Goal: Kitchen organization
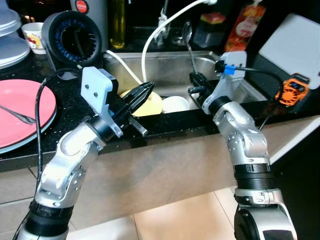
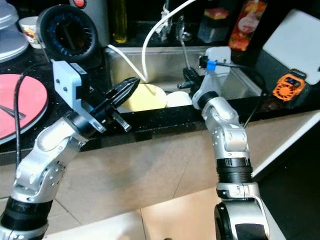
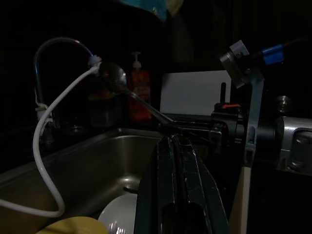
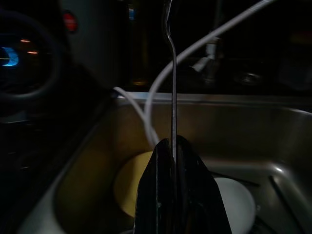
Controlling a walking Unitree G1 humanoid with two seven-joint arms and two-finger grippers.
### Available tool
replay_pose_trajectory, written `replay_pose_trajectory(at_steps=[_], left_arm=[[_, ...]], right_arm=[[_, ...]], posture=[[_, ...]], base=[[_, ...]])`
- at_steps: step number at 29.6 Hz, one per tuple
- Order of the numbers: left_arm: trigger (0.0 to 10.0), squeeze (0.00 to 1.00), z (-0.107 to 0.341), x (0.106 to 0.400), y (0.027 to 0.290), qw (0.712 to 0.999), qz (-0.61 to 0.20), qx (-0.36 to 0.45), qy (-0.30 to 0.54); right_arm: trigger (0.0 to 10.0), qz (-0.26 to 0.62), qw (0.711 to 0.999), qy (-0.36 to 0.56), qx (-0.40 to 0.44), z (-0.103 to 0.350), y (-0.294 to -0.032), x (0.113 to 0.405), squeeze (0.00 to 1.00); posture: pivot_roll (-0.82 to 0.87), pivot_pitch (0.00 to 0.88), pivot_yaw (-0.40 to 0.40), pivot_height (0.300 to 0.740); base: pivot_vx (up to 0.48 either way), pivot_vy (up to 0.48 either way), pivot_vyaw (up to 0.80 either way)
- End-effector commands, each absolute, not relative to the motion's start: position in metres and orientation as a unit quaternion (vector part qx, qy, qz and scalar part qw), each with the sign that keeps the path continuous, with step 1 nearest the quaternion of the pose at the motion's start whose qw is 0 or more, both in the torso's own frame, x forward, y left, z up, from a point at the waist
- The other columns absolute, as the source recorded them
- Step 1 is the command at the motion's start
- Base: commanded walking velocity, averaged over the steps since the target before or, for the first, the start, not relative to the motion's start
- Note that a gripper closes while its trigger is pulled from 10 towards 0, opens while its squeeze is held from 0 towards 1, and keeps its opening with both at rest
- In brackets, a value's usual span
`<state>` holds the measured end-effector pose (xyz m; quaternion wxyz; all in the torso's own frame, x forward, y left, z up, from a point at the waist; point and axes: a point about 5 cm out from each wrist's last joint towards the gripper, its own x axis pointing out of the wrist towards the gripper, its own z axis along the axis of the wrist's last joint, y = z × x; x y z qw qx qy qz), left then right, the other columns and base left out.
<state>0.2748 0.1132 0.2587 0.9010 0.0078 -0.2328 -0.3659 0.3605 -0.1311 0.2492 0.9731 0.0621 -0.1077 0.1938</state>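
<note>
Spoon [image 1: 187,37] stands upright above the sink [image 1: 170,65], its handle pinched in the right gripper [image 1: 196,82]. Further left, the left gripper [image 1: 142,94], fingers together and empty, hovers over the yellow plate [image 1: 150,104]. Judged risk: the thin handle could swivel or slip in that narrow pinch and clatter onto the white bowl [image 1: 175,104].

I see a dark speckled counter [image 1: 165,125] across mid-frame, beige cabinet fronts [image 1: 165,170] below it, pale floor tiles [image 1: 185,217] at bottom centre.

A black round fan [image 1: 74,37] stands on the dark counter [image 1: 70,95] beside a grey canister [image 1: 95,15]. An orange tool [image 1: 292,90] lies near a white cutting board [image 1: 295,47]. A white hose [image 1: 155,35] arcs over the basin.
</note>
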Motion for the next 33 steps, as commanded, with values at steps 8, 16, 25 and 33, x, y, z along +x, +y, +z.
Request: replay_pose_trajectory(at_steps=[8, 16, 25, 33], left_arm=[[10.0, 0.0, 0.259, 0.275, 0.122, 0.911, -0.337, 0.033, -0.236], [10.0, 0.0, 0.265, 0.268, 0.148, 0.922, -0.298, 0.067, -0.239], [10.0, 0.0, 0.248, 0.25, 0.15, 0.937, -0.291, 0.056, -0.187], [10.0, 0.0, 0.238, 0.238, 0.138, 0.933, -0.326, 0.04, -0.15]], right_arm=[[10.0, 0.168, 0.983, -0.067, 0.012, 0.239, -0.123, 0.379, 0.0], [10.0, 0.114, 0.992, -0.038, -0.04, 0.243, -0.128, 0.398, 0.0], [10.0, 0.073, 0.986, -0.021, -0.146, 0.254, -0.141, 0.408, 0.0], [10.0, 0.088, 0.977, -0.023, -0.194, 0.255, -0.136, 0.41, 0.0]], posture=[[0.19, 0.035, -0.139, 0.74], [0.22, 0.069, -0.166, 0.74], [0.22, 0.147, -0.163, 0.74], [0.21, 0.191, -0.152, 0.74]], base=[[0.0, 0.0, 0.0], [0.0, 0.0, 0.0], [0.0, 0.0, 0.0], [0.0, 0.0, 0.0]])
